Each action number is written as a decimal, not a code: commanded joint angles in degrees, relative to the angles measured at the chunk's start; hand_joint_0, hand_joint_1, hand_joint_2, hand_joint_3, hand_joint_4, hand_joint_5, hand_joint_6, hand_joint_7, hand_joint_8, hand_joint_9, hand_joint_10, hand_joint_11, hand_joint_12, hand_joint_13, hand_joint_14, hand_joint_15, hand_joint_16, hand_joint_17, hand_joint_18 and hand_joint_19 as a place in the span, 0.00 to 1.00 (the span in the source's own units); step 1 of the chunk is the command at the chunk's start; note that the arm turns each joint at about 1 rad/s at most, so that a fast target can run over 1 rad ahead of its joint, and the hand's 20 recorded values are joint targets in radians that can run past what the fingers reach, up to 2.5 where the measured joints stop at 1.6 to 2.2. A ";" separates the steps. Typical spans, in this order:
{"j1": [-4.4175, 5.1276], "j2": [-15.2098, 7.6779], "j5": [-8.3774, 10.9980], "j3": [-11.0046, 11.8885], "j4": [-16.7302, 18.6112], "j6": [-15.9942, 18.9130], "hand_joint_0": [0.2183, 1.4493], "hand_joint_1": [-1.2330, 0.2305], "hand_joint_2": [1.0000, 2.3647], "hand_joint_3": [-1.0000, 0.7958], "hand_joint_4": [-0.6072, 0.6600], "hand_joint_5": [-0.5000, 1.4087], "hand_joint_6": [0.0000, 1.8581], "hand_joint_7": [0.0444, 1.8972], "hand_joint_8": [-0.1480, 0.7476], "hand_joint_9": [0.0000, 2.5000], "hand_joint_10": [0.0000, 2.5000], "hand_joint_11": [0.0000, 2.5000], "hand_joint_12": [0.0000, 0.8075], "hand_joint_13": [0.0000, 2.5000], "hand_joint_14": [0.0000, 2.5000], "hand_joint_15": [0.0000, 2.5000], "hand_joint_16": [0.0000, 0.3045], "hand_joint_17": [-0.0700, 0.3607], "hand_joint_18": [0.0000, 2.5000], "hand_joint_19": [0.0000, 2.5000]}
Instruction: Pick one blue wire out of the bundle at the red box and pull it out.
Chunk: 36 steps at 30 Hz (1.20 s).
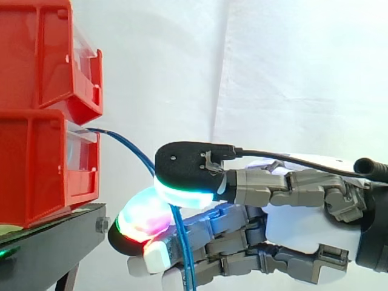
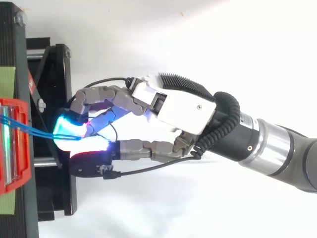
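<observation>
White curtain (image 1: pixel 291 73) hangs behind the work; two red bins (image 1: pixel 42 54) sit stacked on the black stand (image 1: pixel 54 242) at the left of the side view. My hand (image 1: pixel 285 188) reaches in from the right, beside the lower bin (image 1: pixel 36 170) — thumb above, fingers below, curled and pinching the blue wire (image 1: pixel 136 151); the wire leaves that bin's front, arcs to my glowing fingertips (image 1: pixel 142 218), then drops straight down — how many strands I cannot tell.
</observation>
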 commanded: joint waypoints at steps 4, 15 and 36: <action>-0.02 0.08 -0.16 0.00 0.13 -0.06 0.29 0.39 0.01 0.45 0.68 0.21 0.38 0.50 0.52 0.37 0.01 0.19 0.52 0.24 0.01 0.13 0.21 0.50 0.19 0.21; -0.11 0.17 -1.04 0.00 -0.22 0.03 0.29 0.39 0.01 0.46 0.68 0.20 0.41 0.47 0.53 0.37 0.01 0.19 0.53 0.24 0.01 0.13 0.21 0.50 0.20 0.21; -0.20 1.05 -1.47 0.00 -0.31 -1.11 0.26 0.45 0.01 0.38 0.68 0.20 0.40 0.49 0.51 0.37 0.01 0.20 0.51 0.23 0.01 0.13 0.20 0.48 0.18 0.22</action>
